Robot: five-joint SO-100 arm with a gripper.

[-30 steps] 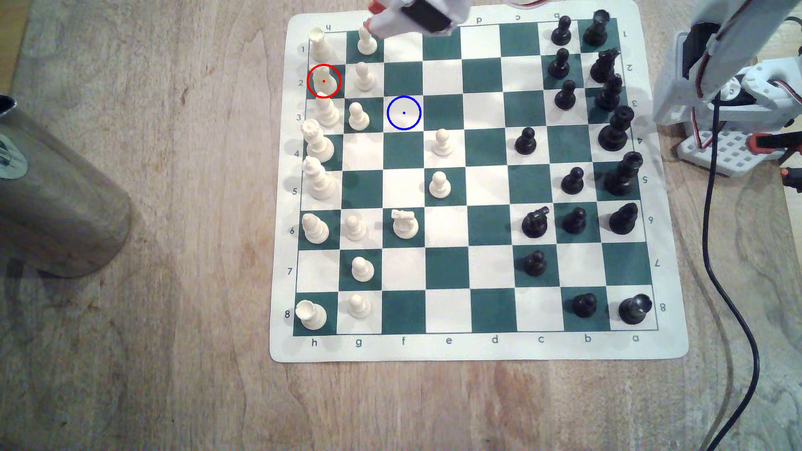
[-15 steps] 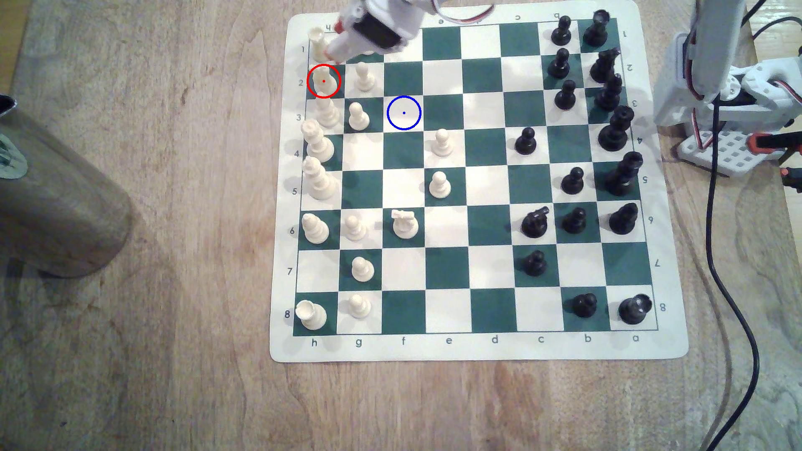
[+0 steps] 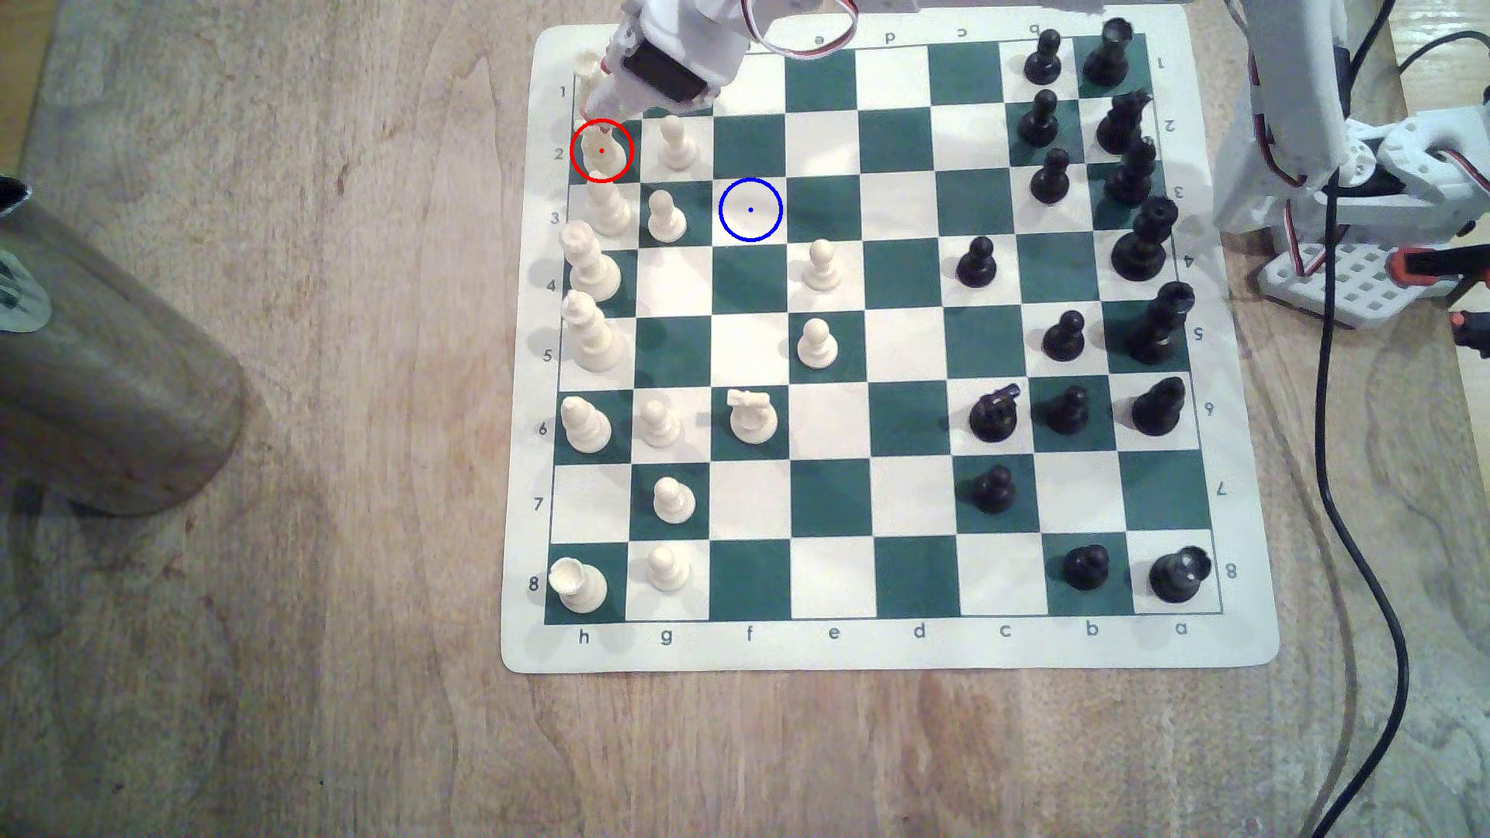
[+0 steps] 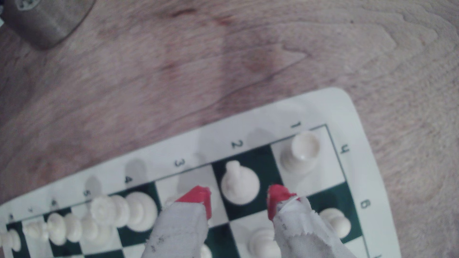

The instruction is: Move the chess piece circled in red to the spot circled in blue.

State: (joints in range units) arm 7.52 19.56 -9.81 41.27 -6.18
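Note:
The cream-white knight (image 3: 602, 155) stands on the red-ringed green square at row 2 of the h file, near the exterior view's upper left board corner. In the wrist view the same knight (image 4: 239, 183) sits on its green square just ahead of my gripper (image 4: 239, 202), whose red-tipped fingers (image 4: 202, 201) are spread apart to either side of it, not touching. In the exterior view my gripper (image 3: 601, 117) hangs just above the knight. The blue-ringed cream square (image 3: 751, 209) lies two files toward the exterior view's right and one row nearer, with nothing on it.
A cream rook (image 3: 588, 72) stands right behind the knight and a tall cream piece (image 3: 606, 205) right in front of it. Cream pawns (image 3: 676, 143) fill most of the neighbouring g file. A brown cylinder (image 3: 105, 362) lies at the exterior view's left; the arm's base (image 3: 1363, 242) and a black cable sit at the right.
My gripper has swung from above the g file toward the exterior view's left and come down over the red-ringed knight. No piece has moved.

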